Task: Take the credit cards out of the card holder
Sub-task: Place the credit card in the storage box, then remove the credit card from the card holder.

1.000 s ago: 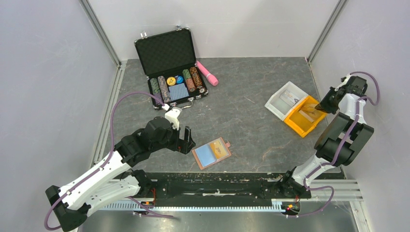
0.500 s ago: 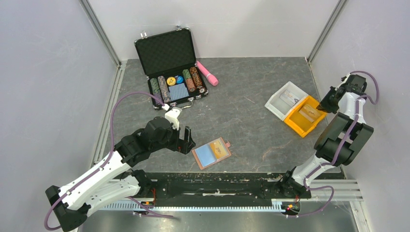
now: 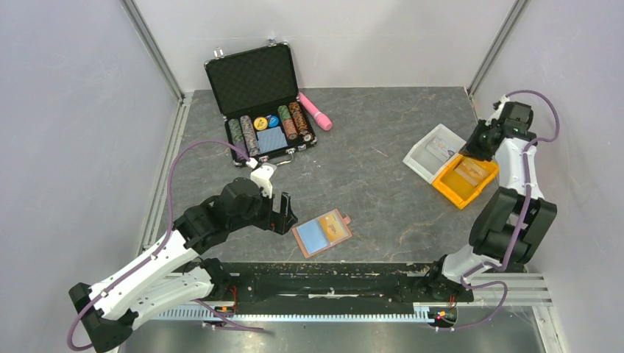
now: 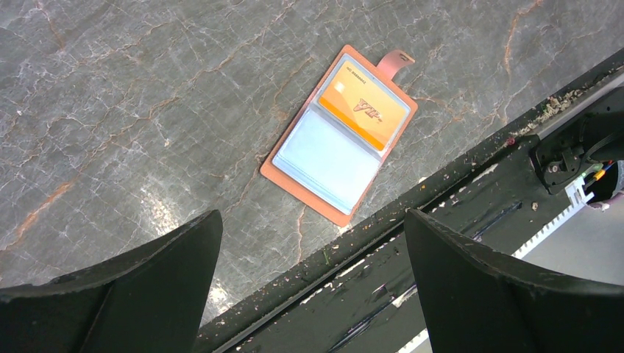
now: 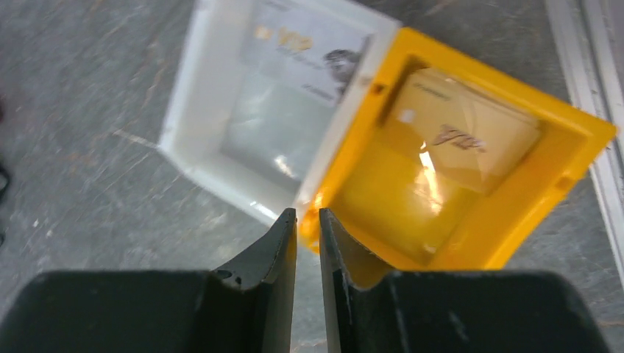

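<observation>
Now: my left gripper (image 4: 310, 220) is wide open and empty, just left of the card holder (image 3: 322, 232), which lies open by the near edge. Left wrist shows the orange card (image 4: 362, 105) pocketed. Right gripper (image 5: 307, 217) is nearly closed and empty, above the yellow tray (image 5: 548, 209) and white tray (image 5: 184, 140). Right wrist resolves the tan card (image 5: 463, 136) and pale card (image 5: 309, 44) inside.

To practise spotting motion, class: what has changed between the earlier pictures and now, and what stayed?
The right tool pulled away from the yellow bin toward the far wall, holding nothing. The left tool, card holder and poker case stayed put.
</observation>
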Available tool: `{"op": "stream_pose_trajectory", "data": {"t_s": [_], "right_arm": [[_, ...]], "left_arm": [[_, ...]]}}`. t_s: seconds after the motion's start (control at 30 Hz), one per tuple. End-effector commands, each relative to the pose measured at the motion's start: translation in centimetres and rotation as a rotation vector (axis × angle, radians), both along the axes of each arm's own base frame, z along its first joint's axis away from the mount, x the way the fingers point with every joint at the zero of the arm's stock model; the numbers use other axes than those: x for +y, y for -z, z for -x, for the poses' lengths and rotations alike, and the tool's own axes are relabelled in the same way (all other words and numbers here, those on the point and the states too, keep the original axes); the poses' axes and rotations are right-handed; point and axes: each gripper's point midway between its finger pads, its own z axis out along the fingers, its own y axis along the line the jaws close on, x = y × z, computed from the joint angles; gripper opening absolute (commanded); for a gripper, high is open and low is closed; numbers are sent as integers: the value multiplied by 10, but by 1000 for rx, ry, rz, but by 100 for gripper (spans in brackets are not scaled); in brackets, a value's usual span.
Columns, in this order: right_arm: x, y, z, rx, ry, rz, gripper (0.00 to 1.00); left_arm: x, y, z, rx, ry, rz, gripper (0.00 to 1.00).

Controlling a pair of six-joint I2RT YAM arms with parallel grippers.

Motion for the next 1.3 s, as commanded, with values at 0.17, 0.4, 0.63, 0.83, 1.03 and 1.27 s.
{"op": "stream_pose_trajectory", "data": {"t_s": [0.17, 0.4, 0.63, 0.83, 1.03, 1.27], "right_arm": [[98, -54, 12, -183, -255, -10, 29], [185, -47, 53, -308, -464, -98, 31], [263, 6, 116, -304, -663, -280, 32], [313, 41, 158, -276, -813, -350, 29], [352, 54, 179, -270, -943, -361, 29], [386, 50, 173, -266, -996, -304, 31]], "left_arm": [[2, -4, -6, -18, -30, -3, 100], [-13, 10, 3, 85, -36, 71, 100], [-47, 35, 18, 256, -17, 245, 99], [-65, 59, 23, 342, -39, 386, 96], [-53, 84, 22, 356, -119, 364, 95], [-44, 86, 25, 340, -121, 339, 95]]}}
